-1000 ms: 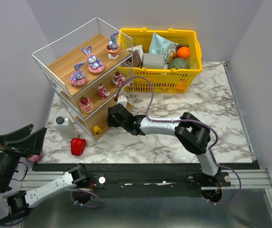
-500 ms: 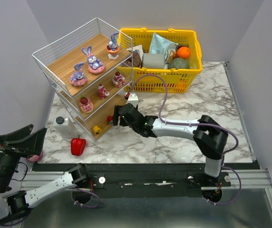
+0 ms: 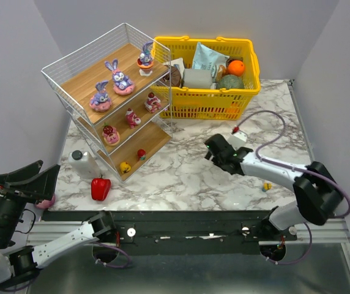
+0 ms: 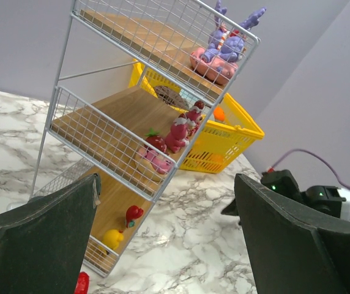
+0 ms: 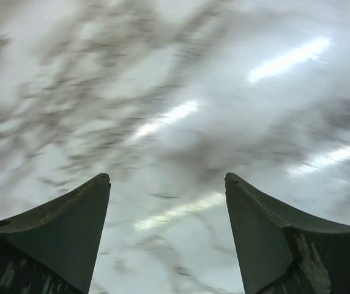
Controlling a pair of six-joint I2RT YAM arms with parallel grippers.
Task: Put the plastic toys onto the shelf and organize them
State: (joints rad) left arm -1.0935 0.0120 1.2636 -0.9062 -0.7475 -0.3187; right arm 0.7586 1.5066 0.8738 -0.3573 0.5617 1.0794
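Note:
The shelf [image 3: 157,136] stands at the left, a white wire rack with wooden boards. Three purple bunnies [image 3: 121,77] sit on its top board and three pink-red figures [image 3: 131,116] on the middle one. A yellow piece [image 3: 125,166] and a red piece [image 3: 141,154] lie on the bottom board, also seen as the red piece [image 4: 133,214] in the left wrist view. One small yellow piece [image 3: 266,185] lies on the table at the right. My right gripper [image 3: 209,150] hangs open and empty over the marble [image 5: 167,177]. My left gripper [image 3: 25,182] is wide open at the near left, facing the shelf [image 4: 104,131].
A yellow basket [image 3: 248,92] full of groceries stands behind the shelf. A red bell pepper [image 3: 101,188] and a white bottle [image 3: 83,162] sit in front of the shelf's near corner. Something pink [image 3: 46,201] shows beside my left gripper.
My right gripper has let go of the red piece on the bottom board, pulled back to the right away from the shelf, and opened wider. The left arm has not moved.

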